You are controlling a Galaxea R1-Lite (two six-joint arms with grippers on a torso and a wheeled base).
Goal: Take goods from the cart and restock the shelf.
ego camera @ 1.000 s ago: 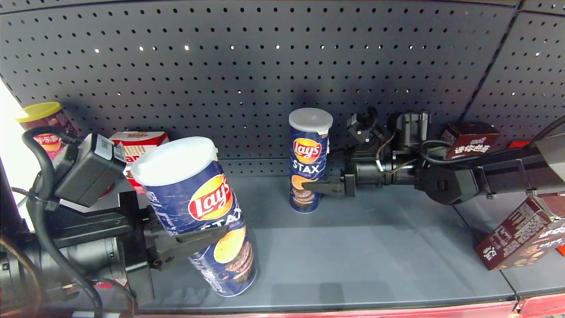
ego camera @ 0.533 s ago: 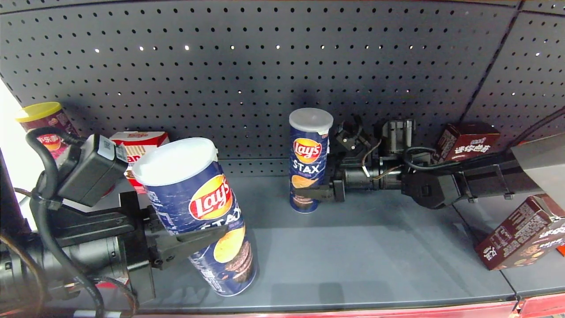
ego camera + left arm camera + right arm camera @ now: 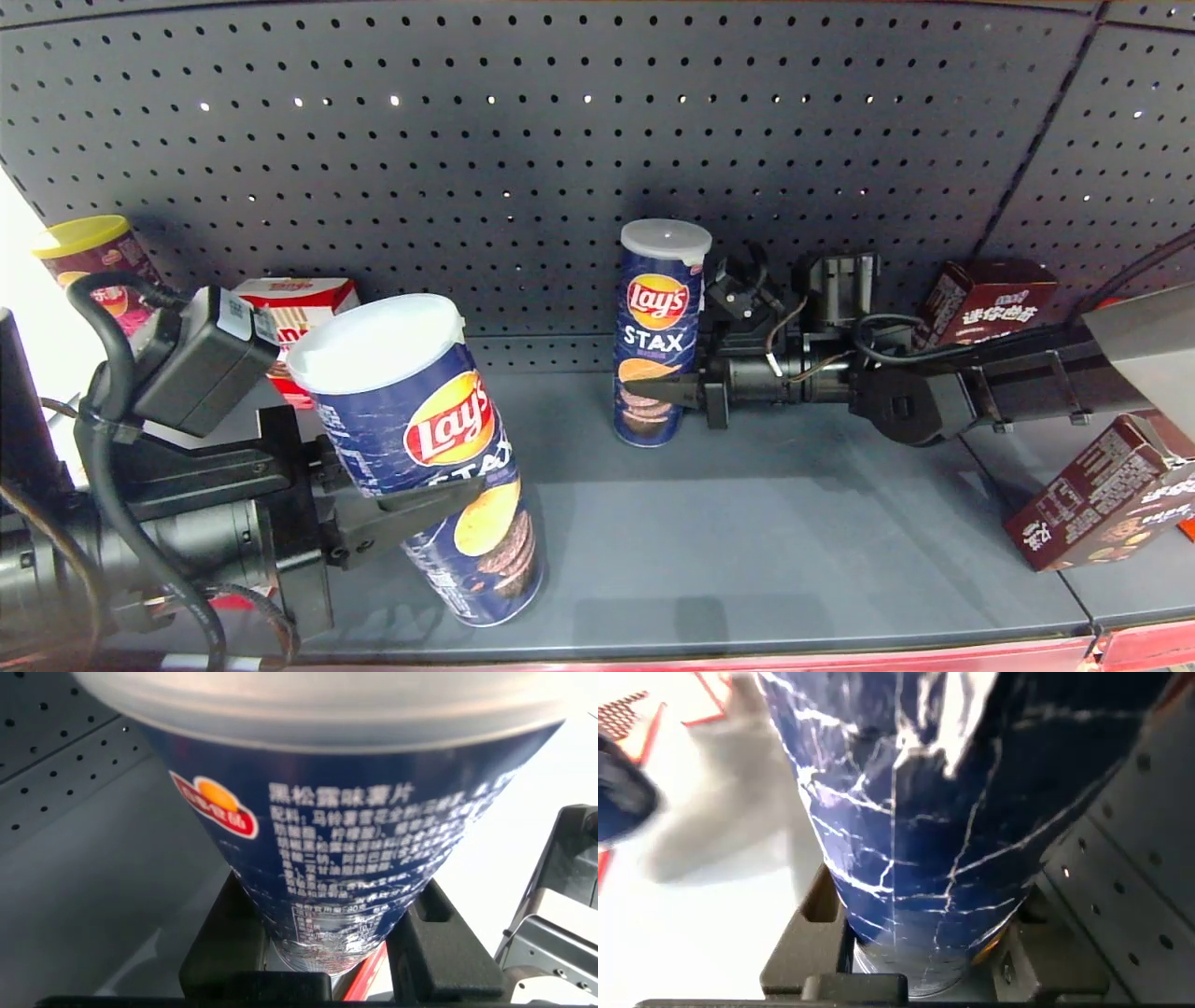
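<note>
Two dark blue chip cans with clear lids are on the grey shelf (image 3: 794, 532). The near can (image 3: 420, 439) leans at the front left, and my left gripper (image 3: 420, 495) is shut on its lower half. From the left wrist, that can (image 3: 346, 859) sits between the fingers of the left gripper (image 3: 327, 943). The far can (image 3: 658, 317) stands near the pegboard, tilted slightly, with my right gripper (image 3: 653, 397) shut around its lower part. In the right wrist view this can (image 3: 924, 840) is clamped in the right gripper (image 3: 924, 943).
A purple can with a yellow lid (image 3: 89, 252) and a red-and-white box (image 3: 294, 303) stand at the back left. Brown boxes sit at the back right (image 3: 990, 294) and front right (image 3: 1102, 504). The pegboard wall (image 3: 560, 140) closes the back. Bare shelf lies between the cans.
My right gripper slid left around the far can, which then tipped slightly and shifted up and right. The left arm with its can edged slightly right.
</note>
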